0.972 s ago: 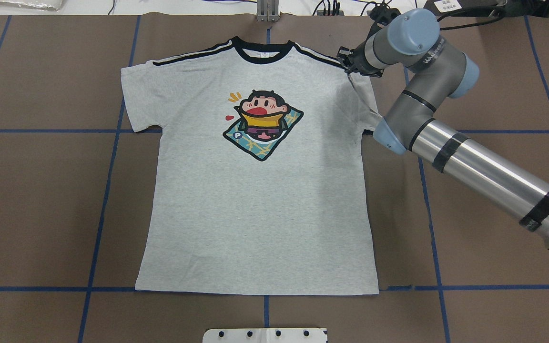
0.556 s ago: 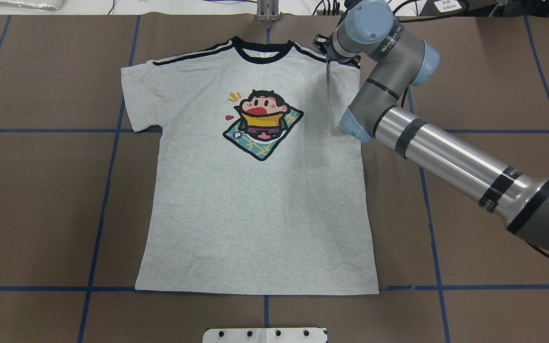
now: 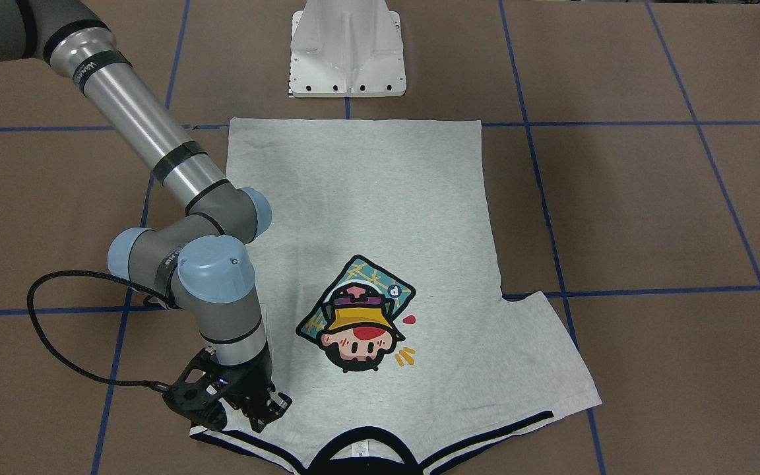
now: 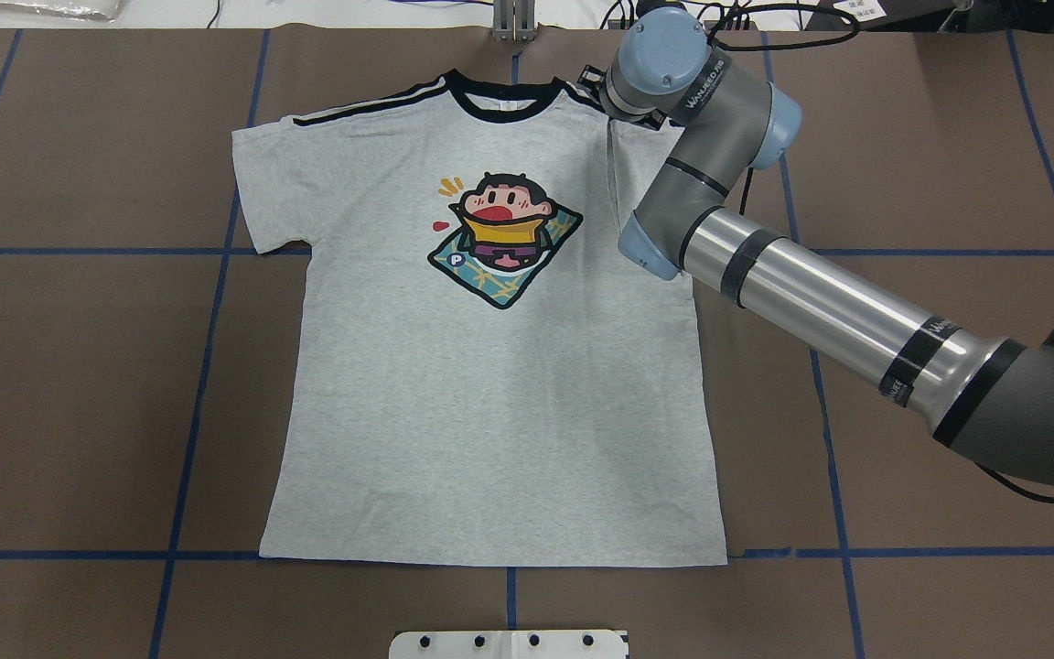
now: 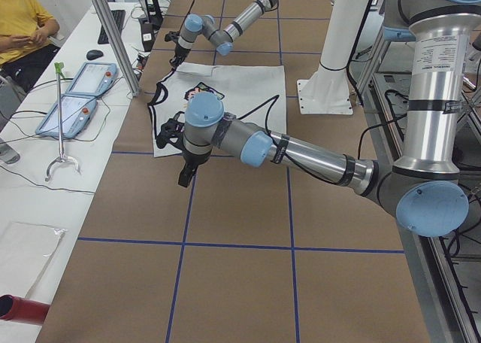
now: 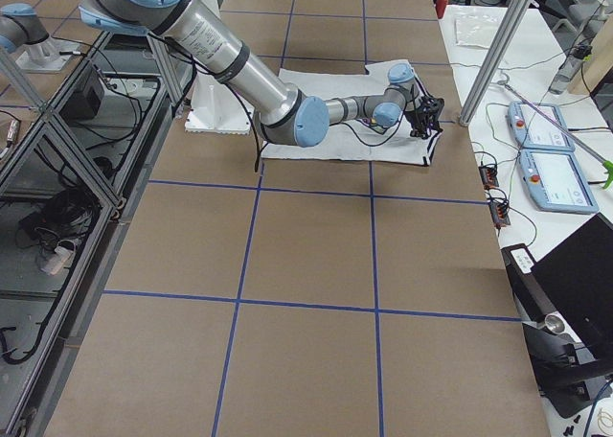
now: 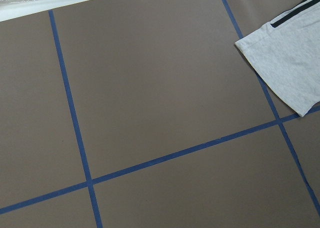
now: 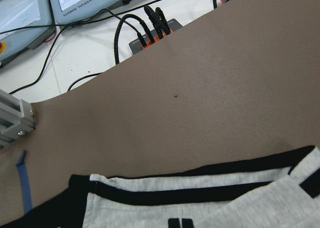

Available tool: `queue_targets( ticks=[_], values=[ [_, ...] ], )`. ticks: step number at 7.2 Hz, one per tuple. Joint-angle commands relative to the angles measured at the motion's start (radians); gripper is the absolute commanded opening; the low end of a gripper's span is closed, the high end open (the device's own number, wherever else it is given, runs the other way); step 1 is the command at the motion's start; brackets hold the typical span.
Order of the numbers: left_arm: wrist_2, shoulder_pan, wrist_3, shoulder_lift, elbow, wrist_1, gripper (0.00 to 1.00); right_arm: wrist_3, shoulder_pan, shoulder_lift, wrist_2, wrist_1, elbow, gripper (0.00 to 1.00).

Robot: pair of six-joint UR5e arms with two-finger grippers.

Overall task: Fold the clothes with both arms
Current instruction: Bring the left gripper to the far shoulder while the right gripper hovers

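The grey T-shirt lies flat, print up, neckband at the table's far edge in the overhead view. My right gripper is low over the shirt's right shoulder, shut on the right sleeve. The sleeve fabric is lifted off the table and hangs as a narrow vertical fold under the wrist. The shirt's left sleeve lies flat. My left gripper hovers above bare table beyond that sleeve; it shows only in the exterior left view, and is open.
The white pedestal base stands at the shirt's hem side. A black cable loops from the right wrist. Two teach pendants, a metal post and a seated person are past the far table edge.
The right arm has swung left along the shoulder line, taking the right sleeve off the table and in over the shirt's body. The rest of the shirt has not shifted.
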State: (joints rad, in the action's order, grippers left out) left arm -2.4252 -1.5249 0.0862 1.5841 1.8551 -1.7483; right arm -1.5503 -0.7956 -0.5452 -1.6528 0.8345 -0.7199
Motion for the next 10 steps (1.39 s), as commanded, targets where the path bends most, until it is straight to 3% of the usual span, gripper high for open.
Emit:
queue_targets(
  ticks=[1, 2, 4, 6, 7, 8, 10],
  values=[
    [-0.005, 0.029, 0.091, 0.000, -0.002, -0.011, 0.99, -0.002, 0.001, -0.011, -0.010, 0.003, -0.057, 1.00],
    [-0.005, 0.107, 0.190, 0.028, -0.017, -0.011, 0.99, -0.010, -0.002, -0.037, -0.037, 0.040, -0.149, 1.00],
    [0.009, 0.256, 0.453, 0.191, -0.114, -0.051, 0.98, -0.002, -0.013, -0.148, -0.129, 0.318, -0.495, 1.00],
    [0.009, 0.334, 0.639, 0.351, -0.309, -0.178, 0.98, 0.013, -0.057, -0.339, -0.290, 0.344, -0.742, 1.00],
    [0.009, 0.368, 0.734, 0.402, -0.402, -0.259, 0.90, 0.045, -0.110, -0.425, -0.409, 0.341, -0.829, 1.00],
    [0.011, 0.388, 0.769, 0.445, -0.504, -0.340, 0.90, 0.071, -0.140, -0.476, -0.442, 0.342, -0.895, 1.00],
    [0.127, 0.399, 0.882, 0.578, -0.805, -0.570, 0.88, 0.079, -0.152, -0.559, -0.455, 0.334, -0.978, 1.00]
  ],
)
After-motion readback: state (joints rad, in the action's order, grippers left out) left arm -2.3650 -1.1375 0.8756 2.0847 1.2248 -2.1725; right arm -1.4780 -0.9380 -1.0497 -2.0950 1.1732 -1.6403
